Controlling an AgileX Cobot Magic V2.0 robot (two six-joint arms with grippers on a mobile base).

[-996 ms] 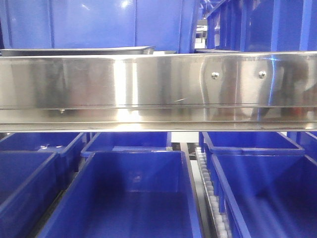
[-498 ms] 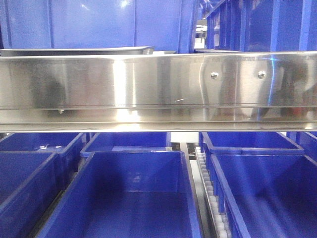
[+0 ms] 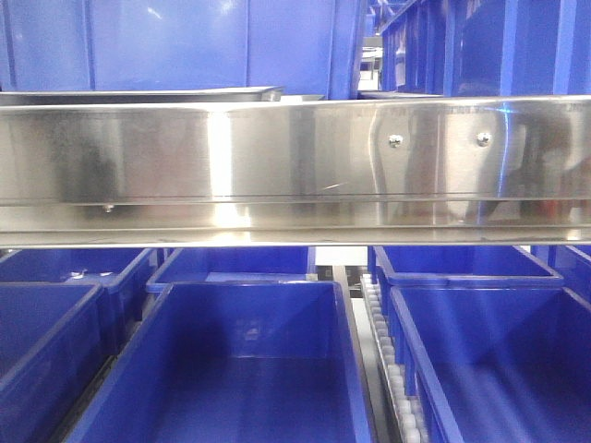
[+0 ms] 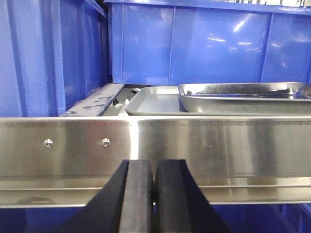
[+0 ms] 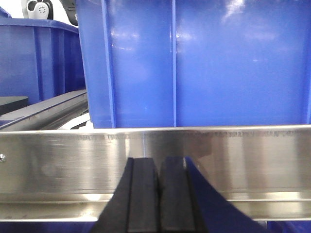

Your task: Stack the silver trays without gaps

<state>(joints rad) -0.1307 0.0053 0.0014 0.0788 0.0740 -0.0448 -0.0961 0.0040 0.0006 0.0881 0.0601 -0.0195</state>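
In the left wrist view, two silver trays lie on the shelf behind the steel rail [image 4: 218,145]. A shiny tray [image 4: 243,92] sits higher and to the right, over a duller grey tray [image 4: 153,103] that sticks out to the left. The front view shows only a slim tray rim [image 3: 138,93] above the rail at the upper left. My left gripper [image 4: 154,167] is shut with nothing in it, in front of the rail and below the trays. My right gripper [image 5: 159,165] is also shut and empty, facing the rail [image 5: 73,160]. No tray shows clearly in the right wrist view.
The broad mirror-like rail [image 3: 295,157] with two rivets spans the front view. Deep blue bins [image 3: 249,360] fill the level below, with a roller track [image 3: 388,369] between them. A large blue bin [image 4: 204,43] stands behind the trays, and another [image 5: 194,63] stands close behind the rail on the right.
The front view has shifted a little; the rail's rivets and the tray rim now sit slightly further left. Nothing else has visibly changed.
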